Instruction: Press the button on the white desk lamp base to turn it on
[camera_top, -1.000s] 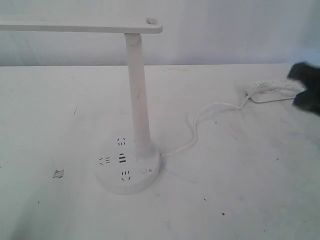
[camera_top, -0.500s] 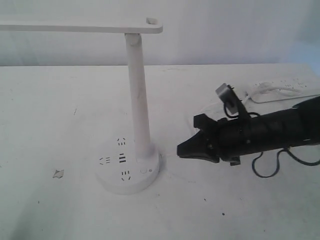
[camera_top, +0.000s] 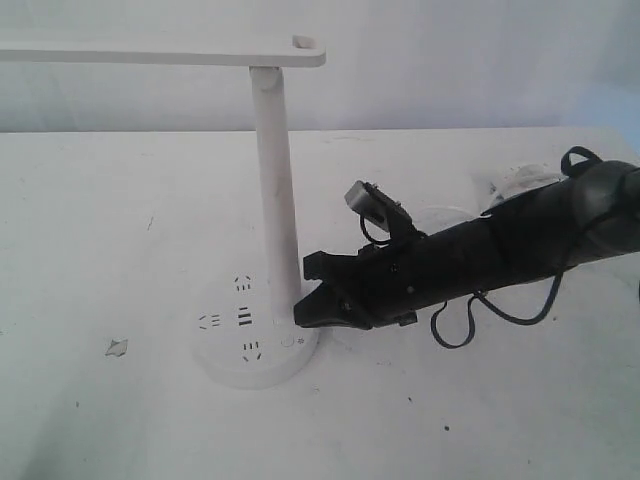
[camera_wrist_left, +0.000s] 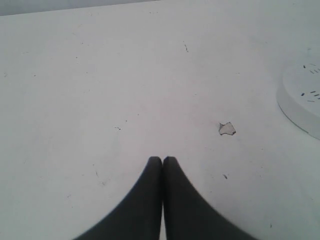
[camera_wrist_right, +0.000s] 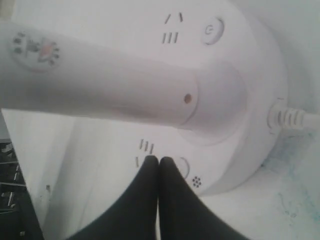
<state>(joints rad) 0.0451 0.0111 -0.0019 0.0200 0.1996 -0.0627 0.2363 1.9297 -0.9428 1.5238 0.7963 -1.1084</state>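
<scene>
I have right end effector (camera_wrist_right: 159, 159) clenched, tips at rim of small round white button (camera_wrist_right: 184, 168) on flat white plastic lamp base (camera_wrist_right: 250, 75). I worry off-centre push skids toward socket slots (camera_wrist_right: 146, 146).

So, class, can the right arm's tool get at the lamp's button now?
Probably yes: the shut right tool sits right by the button, nothing between them; the lamp post stands aside.

We see only part of the small round white push button (camera_wrist_right: 184, 168): the closed black right gripper (camera_wrist_right: 158, 161) covers one side, and we cannot tell whether its tips touch it. The long flat head (camera_top: 150, 52) of the tall white desk lamp (camera_top: 277, 200) runs off the left edge; the black robot arm (camera_top: 500, 245) hides most of the thin white cord (camera_top: 445, 211).
</scene>
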